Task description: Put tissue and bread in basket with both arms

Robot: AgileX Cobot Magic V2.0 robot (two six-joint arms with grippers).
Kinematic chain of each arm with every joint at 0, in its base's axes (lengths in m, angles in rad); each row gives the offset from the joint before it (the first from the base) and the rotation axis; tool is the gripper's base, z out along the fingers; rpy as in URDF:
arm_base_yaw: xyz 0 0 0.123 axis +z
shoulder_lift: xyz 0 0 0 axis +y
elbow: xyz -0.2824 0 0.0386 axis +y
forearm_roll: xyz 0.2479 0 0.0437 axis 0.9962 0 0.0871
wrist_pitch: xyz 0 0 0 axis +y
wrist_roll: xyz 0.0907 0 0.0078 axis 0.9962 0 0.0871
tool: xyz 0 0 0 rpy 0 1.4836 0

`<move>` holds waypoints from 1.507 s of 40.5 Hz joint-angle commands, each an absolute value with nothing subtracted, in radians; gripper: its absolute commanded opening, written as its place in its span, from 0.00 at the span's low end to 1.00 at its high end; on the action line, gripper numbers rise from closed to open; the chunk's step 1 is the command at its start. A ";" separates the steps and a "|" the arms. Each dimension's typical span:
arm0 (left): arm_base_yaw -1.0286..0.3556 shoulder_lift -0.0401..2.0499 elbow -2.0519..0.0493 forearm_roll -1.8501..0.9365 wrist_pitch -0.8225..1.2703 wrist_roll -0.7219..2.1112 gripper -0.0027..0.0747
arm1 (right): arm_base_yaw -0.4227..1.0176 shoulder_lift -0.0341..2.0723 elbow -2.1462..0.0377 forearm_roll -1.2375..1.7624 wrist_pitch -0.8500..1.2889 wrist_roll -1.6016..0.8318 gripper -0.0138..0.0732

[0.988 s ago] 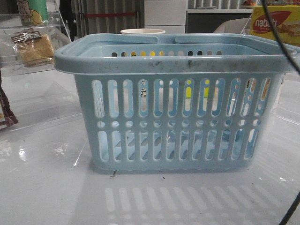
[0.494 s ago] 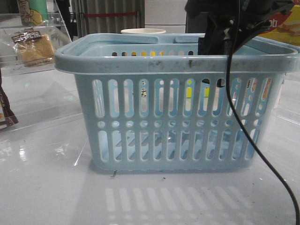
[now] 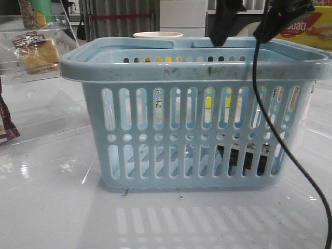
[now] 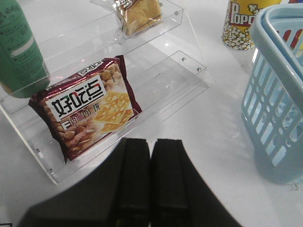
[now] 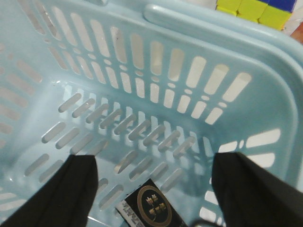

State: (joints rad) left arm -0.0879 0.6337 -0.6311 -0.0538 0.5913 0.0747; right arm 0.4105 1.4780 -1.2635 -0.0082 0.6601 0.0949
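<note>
Basket [image 3: 197, 140]: pale blue plastic, slotted walls, row of round holes, scuffed wide rim; stands centre of table in front view. Rigid, light; not to be gripped, only the drop target.

Acrylic shelf [image 4: 156, 80]: clear, stepped, well apart from basket at approx 9 o'clock in front view. Holds bread up top, a dark red cracker packet [image 4: 87, 111] on lower step, a green container [image 4: 16, 47] at one end.

Right gripper [image 5: 154, 194]: above basket's right half, jaws spread wide, nothing between them. Thin black cable [image 3: 270, 129] trails down across basket front.

Left gripper [image 4: 150, 184]: fingers pressed together, nothing held; near the shelf's front edge, beside the cracker packet.

Bread [image 4: 139, 14]: yellow-brown piece in clear wrapper, dark label; on upper shelf step, at approx 12 o'clock from left jaws, well apart, cracker packet lying between. Judged v. light, soft, crushable; wrapper slick and crinkly. Best hold prob. across the narrow width of the loaf body w/ gentle squeeze, or the loose wrapper end; jaws must open first.

Tissue [image 5: 149, 210]: small black pack w/ round light print, flat on basket floor, right half, seen through slots in front view [image 3: 244, 158]. Lies below the right jaws, roughly centred between them, not touching. Judged light, soft, compressible.
</note>
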 commanded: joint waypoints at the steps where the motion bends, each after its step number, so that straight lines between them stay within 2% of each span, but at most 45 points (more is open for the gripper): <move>1: -0.089 0.641 -0.664 -0.066 0.508 0.065 0.15 | 0.411 1.382 -1.280 -0.011 0.638 0.080 0.85; 15: -0.089 0.641 -0.664 -0.066 0.508 0.065 0.15 | 0.411 1.149 -1.143 -0.011 0.675 0.077 0.85; 44: -0.089 0.641 -0.664 -0.066 0.508 0.065 0.15 | 0.411 0.612 -0.887 -0.011 0.899 0.077 0.85; 46: -0.089 0.641 -0.664 -0.066 0.508 0.065 0.15 | 0.411 0.584 -0.871 -0.011 0.907 0.077 0.81; 55: -0.089 0.680 -0.664 -0.059 0.264 0.065 0.15 | 0.411 0.464 -0.795 -0.012 0.914 0.076 0.81; 61: -0.089 0.709 -0.664 -0.059 0.206 0.065 0.15 | 0.411 0.424 -0.770 -0.013 0.915 0.076 0.81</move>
